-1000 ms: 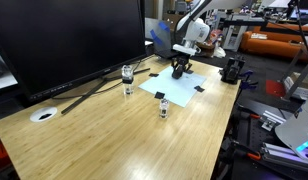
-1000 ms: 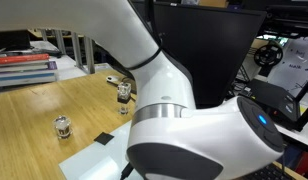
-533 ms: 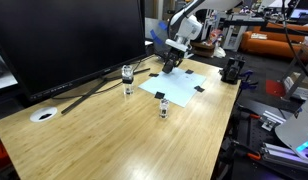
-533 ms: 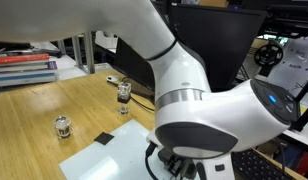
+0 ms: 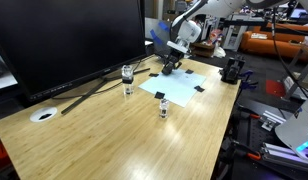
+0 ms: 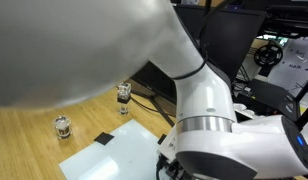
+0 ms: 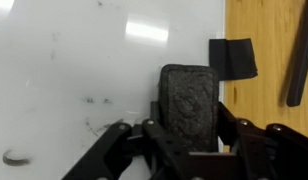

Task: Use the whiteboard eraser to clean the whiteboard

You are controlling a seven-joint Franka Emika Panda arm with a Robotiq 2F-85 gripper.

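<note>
In the wrist view my gripper [image 7: 189, 128] is shut on the whiteboard eraser [image 7: 189, 98], a black oblong block with a rough felt face. It is held flat against the whiteboard [image 7: 74, 60], close to the corner with a black tape patch [image 7: 234, 57]. Faint dark marks [image 7: 16, 157] remain on the pale sheet at the lower left. In an exterior view the gripper [image 5: 170, 67] stands over the far corner of the whiteboard [image 5: 182, 86], near the monitor. The arm fills much of an exterior view, where part of the whiteboard [image 6: 124, 152] shows beneath it.
Two small glass jars [image 5: 127, 72] [image 5: 164, 105] stand on the wooden table [image 5: 114, 140] beside the sheet. A large black monitor [image 5: 64, 40] rises behind, with its stand leg [image 7: 299, 60] near the sheet's corner. A white disc [image 5: 43, 114] lies further off, and a black fixture [image 5: 231, 70] sits at the table edge.
My gripper has slid the eraser along the far edge of the whiteboard toward its far corner by the monitor. The jaws have stayed shut on the eraser.
</note>
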